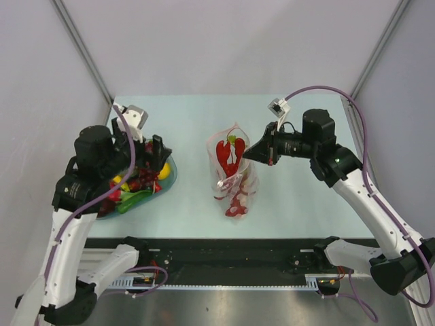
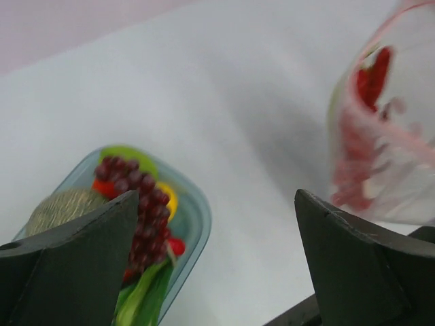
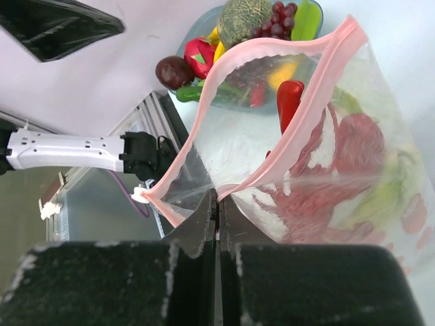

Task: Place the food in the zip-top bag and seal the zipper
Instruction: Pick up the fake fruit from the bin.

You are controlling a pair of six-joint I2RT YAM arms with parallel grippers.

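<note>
**A:** Top view?
**B:** Zip-top bag [image 1: 234, 178] upright at the middle of the table [image 1: 306, 204], lobster [image 1: 228, 156] inside; other food [image 1: 139, 185] in the dish [image 1: 170, 175].

**A:** Left wrist?
**B:** Left end effector [image 2: 216, 197] wide open, empty, above the grape bunch [image 2: 139, 204].

**A:** Right wrist?
**B:** Right end effector [image 3: 217, 202] pinched closed on the bag's mouth edge, at the zipper [image 3: 272, 76].

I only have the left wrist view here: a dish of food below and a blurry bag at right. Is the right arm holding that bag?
Observer: Yes, the right gripper is shut on the zip-top bag at its mouth edge.
Operator: Is the mouth open?
Observer: Yes. The right wrist view shows the pink zipper parted wide.
Operator: What's inside?
Observer: From overhead, a red lobster shows through the bag.
</note>
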